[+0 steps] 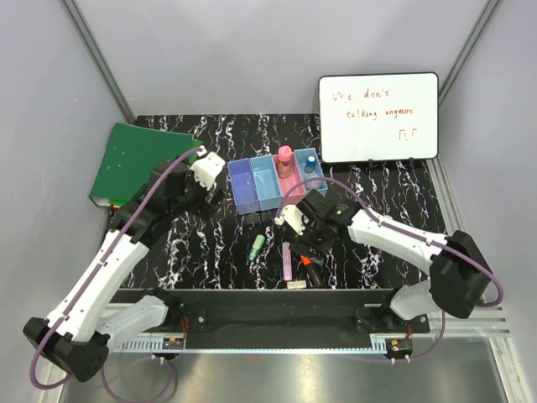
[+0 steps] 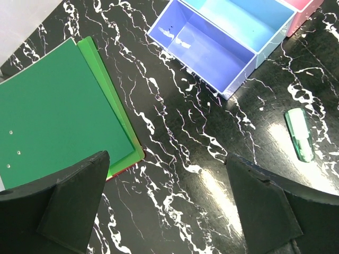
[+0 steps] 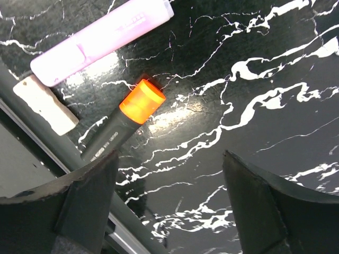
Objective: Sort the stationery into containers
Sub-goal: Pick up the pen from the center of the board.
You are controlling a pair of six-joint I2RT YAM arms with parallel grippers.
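The row of four joined bins stands at mid-table, and its blue bin wall shows in the left wrist view. A pink-capped tube stands in the pink bin and a blue-capped bottle in the right blue bin. A green highlighter, a pink highlighter, an orange-capped marker and a beige eraser lie on the table. My left gripper is open and empty, left of the bins. My right gripper is open and empty, above the marker. No clear jar shows.
A green binder lies at the back left. A whiteboard with red writing stands at the back right. The marker, eraser and pink highlighter lie close to the table's front metal edge.
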